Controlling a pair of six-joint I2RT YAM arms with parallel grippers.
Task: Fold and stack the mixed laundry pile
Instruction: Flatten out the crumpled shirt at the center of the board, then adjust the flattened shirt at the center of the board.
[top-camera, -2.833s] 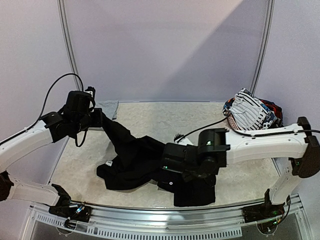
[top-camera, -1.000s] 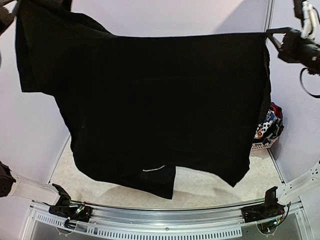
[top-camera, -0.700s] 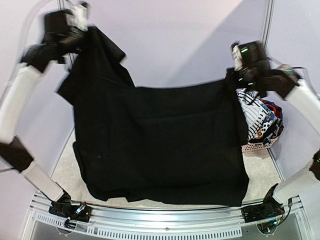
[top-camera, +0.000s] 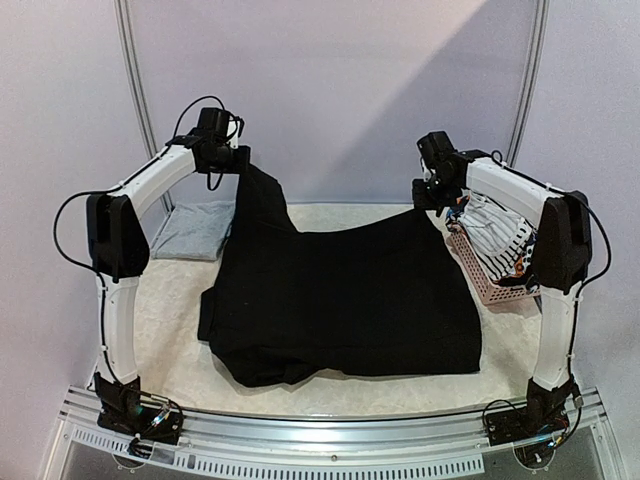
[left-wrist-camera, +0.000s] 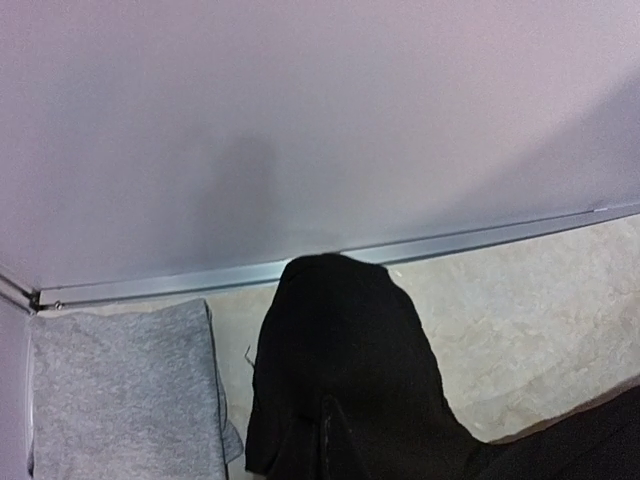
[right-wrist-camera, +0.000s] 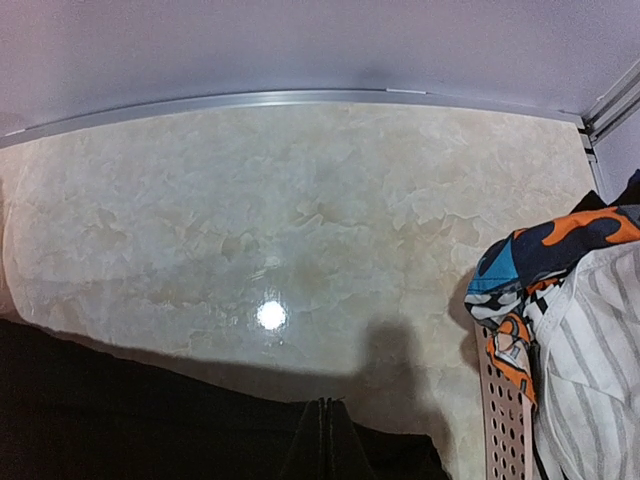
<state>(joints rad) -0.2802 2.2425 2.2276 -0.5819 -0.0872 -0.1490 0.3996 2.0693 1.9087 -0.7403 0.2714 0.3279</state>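
The marbled table (top-camera: 165, 350) now bears the large black shirt (top-camera: 350, 295), airborne a second ago, spread mostly flat. The left gripper (top-camera: 240, 163) and right gripper (top-camera: 431, 196) stay pinched on the far corners, so folding looks next.

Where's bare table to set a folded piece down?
Free: the far table strip between the black garment and the back wall; the near-left corner, in front of the folded grey garment; the near-right patch in front of the pink basket. Crowded: the centre, under the black garment.
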